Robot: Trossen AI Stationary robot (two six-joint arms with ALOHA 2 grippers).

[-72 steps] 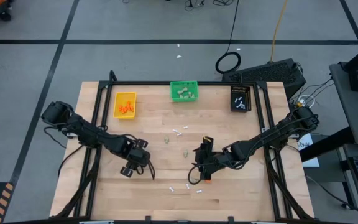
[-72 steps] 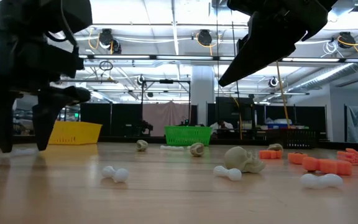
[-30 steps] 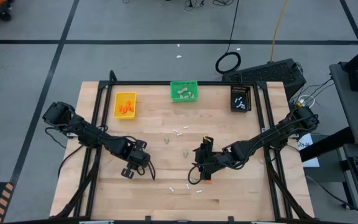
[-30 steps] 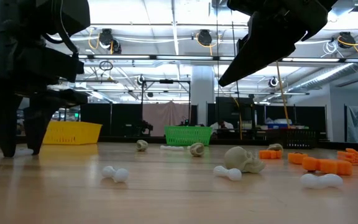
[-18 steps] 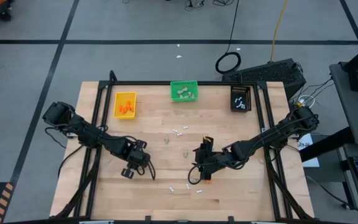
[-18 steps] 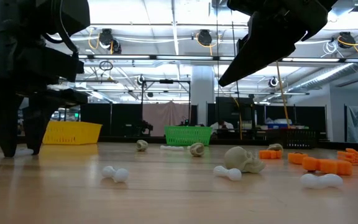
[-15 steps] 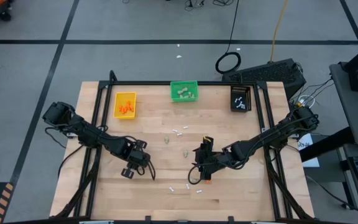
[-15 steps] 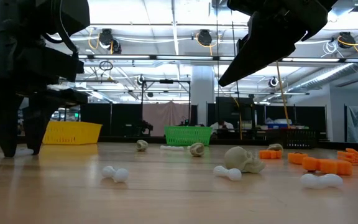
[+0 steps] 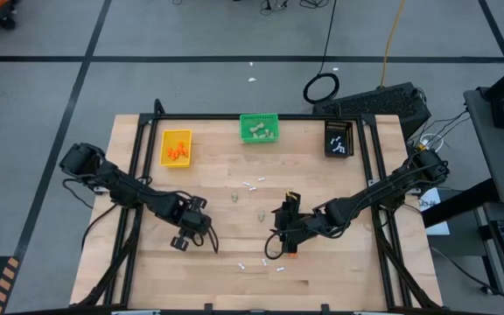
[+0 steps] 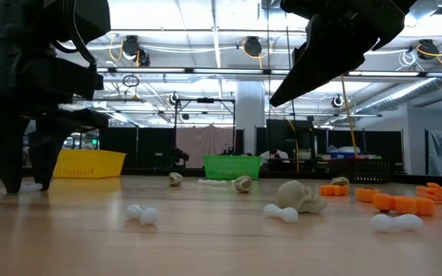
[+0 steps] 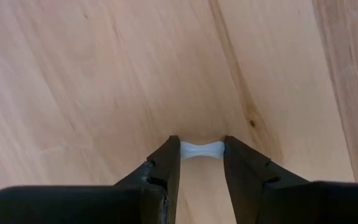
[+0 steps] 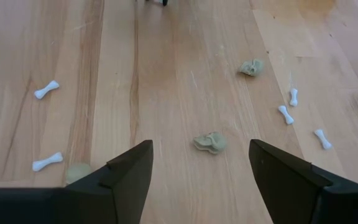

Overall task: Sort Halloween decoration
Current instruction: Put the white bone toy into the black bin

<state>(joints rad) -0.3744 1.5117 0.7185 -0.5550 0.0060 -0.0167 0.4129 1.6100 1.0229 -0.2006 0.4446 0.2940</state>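
I see my left gripper (image 11: 202,152) down at the table (image 9: 322,271), its fingers closed on a small white bone (image 11: 202,150), dumbbell-shaped with knobbed ends, lying on the wood. My right gripper (image 12: 199,163) hangs with fingers spread, empty, above beige skull-like lumps (image 12: 210,142).

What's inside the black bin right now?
The black bin at the table's far right corner holds a few white bone pieces; its floor beneath them is hidden.
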